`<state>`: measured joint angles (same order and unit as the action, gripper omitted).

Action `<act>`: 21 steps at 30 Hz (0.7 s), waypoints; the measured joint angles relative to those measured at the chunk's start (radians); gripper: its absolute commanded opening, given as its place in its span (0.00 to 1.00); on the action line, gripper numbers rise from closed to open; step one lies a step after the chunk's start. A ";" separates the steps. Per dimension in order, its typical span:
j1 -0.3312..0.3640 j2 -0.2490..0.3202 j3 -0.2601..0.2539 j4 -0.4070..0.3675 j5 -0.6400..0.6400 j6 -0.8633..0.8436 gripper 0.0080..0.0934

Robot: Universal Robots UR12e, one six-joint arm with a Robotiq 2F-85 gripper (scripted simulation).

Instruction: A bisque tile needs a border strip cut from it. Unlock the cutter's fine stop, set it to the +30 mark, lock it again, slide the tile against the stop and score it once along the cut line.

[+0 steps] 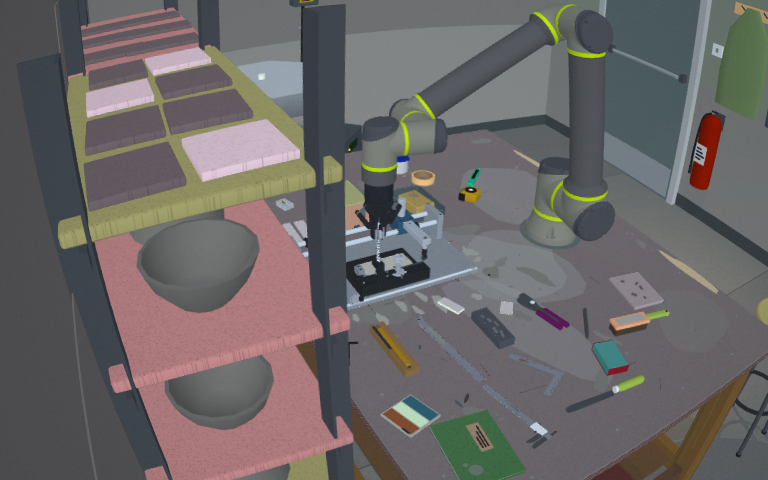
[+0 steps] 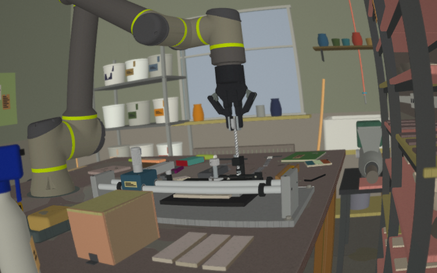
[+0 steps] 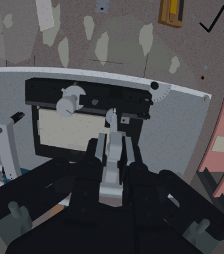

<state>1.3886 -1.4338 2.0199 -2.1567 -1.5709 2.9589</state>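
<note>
The pale bisque tile [image 3: 72,129] lies on the cutter's black bed, its right part hidden behind my fingers in the wrist camera. My gripper [image 2: 234,125] hangs above the black stop block [image 1: 387,270], its fingers opening around the top of a tall threaded screw [image 2: 236,144] that rises from the block. A round knob with a dial [image 3: 66,106] sits on the stop bar to the left of the screw. The blue scoring carriage [image 2: 138,178] with its upright handle rests at the far end of the white rails [image 2: 199,186].
The tall rack post [image 1: 324,178] stands close beside the cutter, with shelves of tiles and bowls behind it. A cardboard box [image 2: 113,225] and three tile strips [image 2: 203,249] lie by the cutter. Rulers, brushes and small tools are scattered over the bench.
</note>
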 measured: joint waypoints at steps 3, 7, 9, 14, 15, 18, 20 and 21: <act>0.000 -0.003 -0.003 0.006 0.000 0.000 0.15; 0.000 -0.011 -0.011 0.022 0.000 0.000 0.15; 0.000 -0.016 -0.016 0.032 0.000 0.000 0.15; 0.000 -0.028 -0.029 0.056 0.000 0.000 0.15; 0.000 -0.030 -0.031 0.060 0.000 0.000 0.15; 0.000 -0.035 -0.036 0.070 0.000 0.000 0.15; 0.000 -0.036 -0.038 0.073 0.000 0.000 0.15; 0.000 -0.037 -0.038 0.074 0.000 0.000 0.15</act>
<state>1.3886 -1.4705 1.9816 -2.0829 -1.5709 2.9589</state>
